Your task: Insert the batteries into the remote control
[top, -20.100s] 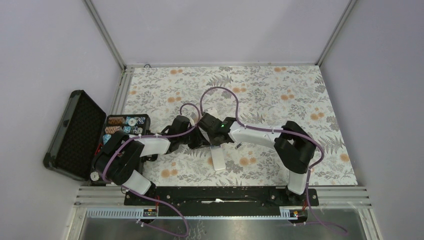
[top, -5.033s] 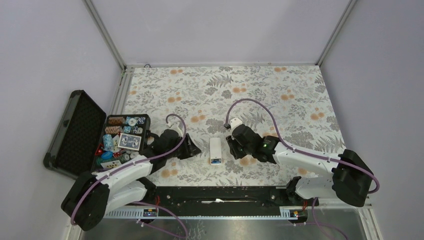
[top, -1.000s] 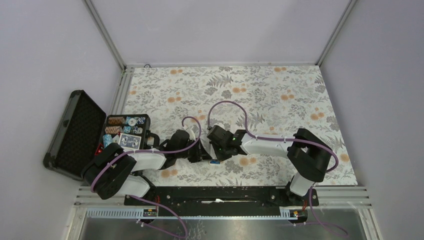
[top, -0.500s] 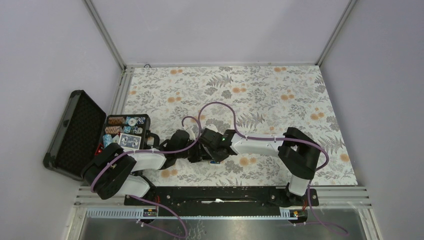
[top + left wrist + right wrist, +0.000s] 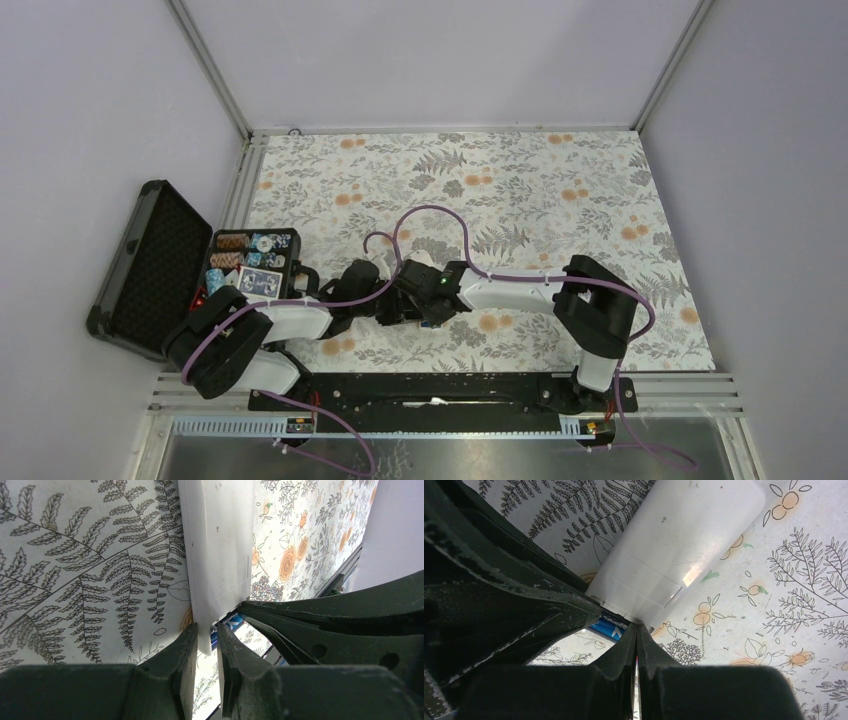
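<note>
Left wrist view: your left gripper point(image 5: 206, 636) is clamped on a thin white edge at the near end of the remote point(image 5: 217, 545), one finger on each side of it. The remote lies plain side up on the flowered table point(image 5: 75, 570). Your right gripper point(image 5: 247, 608) comes in from the right, and its tip meets that same end of the remote. Right wrist view: its two fingers are pressed together, tips against the remote's end (whether anything sits between them, you cannot tell). A blue battery point(image 5: 608, 626) shows just beside those tips, at the mouth of the remote; only a short stretch of it is visible. Top view: both arms meet low over the middle of the table's near half and hide the remote. A black case point(image 5: 150, 262) lies open well to the left.
</note>
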Action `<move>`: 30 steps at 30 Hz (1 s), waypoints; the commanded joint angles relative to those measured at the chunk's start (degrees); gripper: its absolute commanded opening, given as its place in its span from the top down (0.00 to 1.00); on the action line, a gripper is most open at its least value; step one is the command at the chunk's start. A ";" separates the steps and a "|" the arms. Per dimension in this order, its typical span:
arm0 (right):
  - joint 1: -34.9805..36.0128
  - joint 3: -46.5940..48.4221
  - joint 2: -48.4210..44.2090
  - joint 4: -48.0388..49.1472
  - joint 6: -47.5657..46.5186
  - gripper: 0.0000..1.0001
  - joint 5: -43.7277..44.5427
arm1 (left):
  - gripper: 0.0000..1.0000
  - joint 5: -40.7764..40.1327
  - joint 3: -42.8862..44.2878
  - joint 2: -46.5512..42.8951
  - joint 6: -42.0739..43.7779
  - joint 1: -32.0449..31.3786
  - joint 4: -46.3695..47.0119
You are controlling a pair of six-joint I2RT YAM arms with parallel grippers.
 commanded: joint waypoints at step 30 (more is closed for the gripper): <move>-1.97 -12.86 -19.27 5.77 -1.62 0.83 5.31 | 0.70 -9.78 12.27 -8.08 10.98 -0.90 -17.54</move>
